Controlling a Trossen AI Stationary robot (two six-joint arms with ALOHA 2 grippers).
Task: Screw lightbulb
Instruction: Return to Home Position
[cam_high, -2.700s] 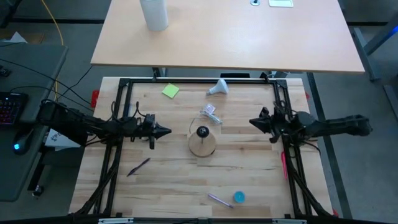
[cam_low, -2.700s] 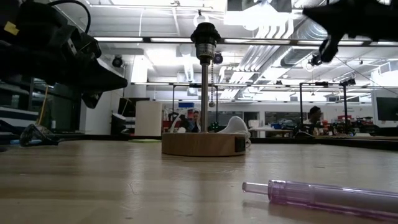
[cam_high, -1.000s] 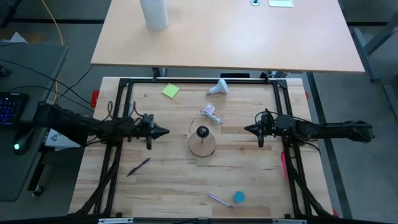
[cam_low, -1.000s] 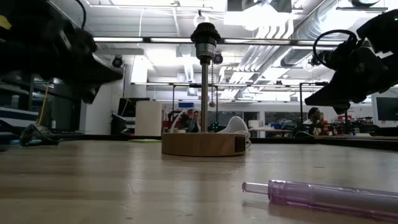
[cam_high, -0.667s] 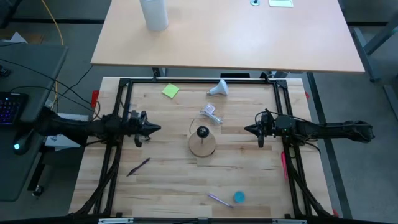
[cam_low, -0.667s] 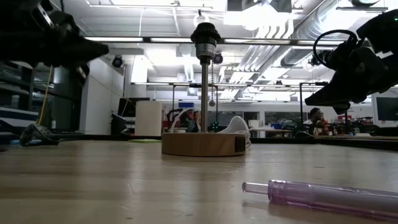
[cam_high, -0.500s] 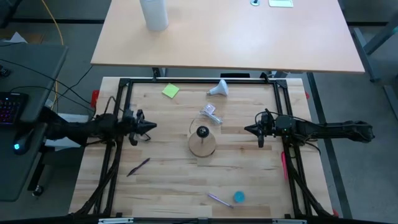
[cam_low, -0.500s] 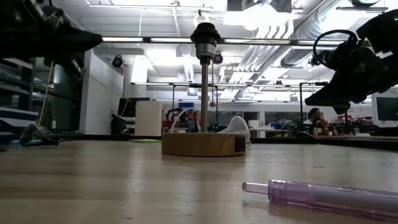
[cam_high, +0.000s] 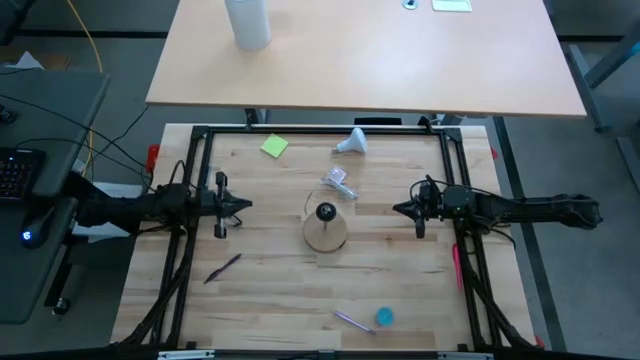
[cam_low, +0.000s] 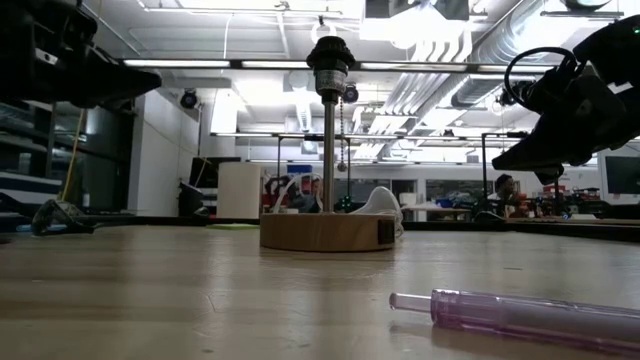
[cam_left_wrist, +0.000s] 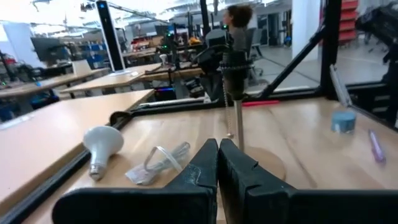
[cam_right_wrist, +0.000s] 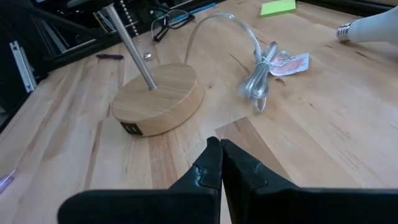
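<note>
The white lightbulb (cam_high: 350, 140) lies on its side near the table's far edge, its globe on the wood; it also shows in the left wrist view (cam_left_wrist: 101, 142) and the right wrist view (cam_right_wrist: 373, 25). The lamp's round wooden base (cam_high: 325, 234) stands mid-table with its black socket (cam_low: 328, 55) on a thin metal post. My left gripper (cam_high: 245, 204) hovers shut to the left of the lamp, pointing level at it. To the lamp's right, my right gripper (cam_high: 397, 209) also hovers shut, pointing at the lamp and tipped slightly down. Neither holds anything.
A coiled clear cord with a tag (cam_high: 340, 183) lies between lamp and bulb. A yellow note (cam_high: 274, 146) sits far left, a dark pen (cam_high: 224, 267) near left, a purple pen (cam_high: 352, 320) and blue cap (cam_high: 384, 316) near the front. A white cylinder (cam_high: 248, 22) stands on the table beyond.
My left gripper has drawn back toward the table's left edge, away from the lamp, risen a little and rolled about its own axis, staying shut. The right gripper has come down; all objects have kept still.
</note>
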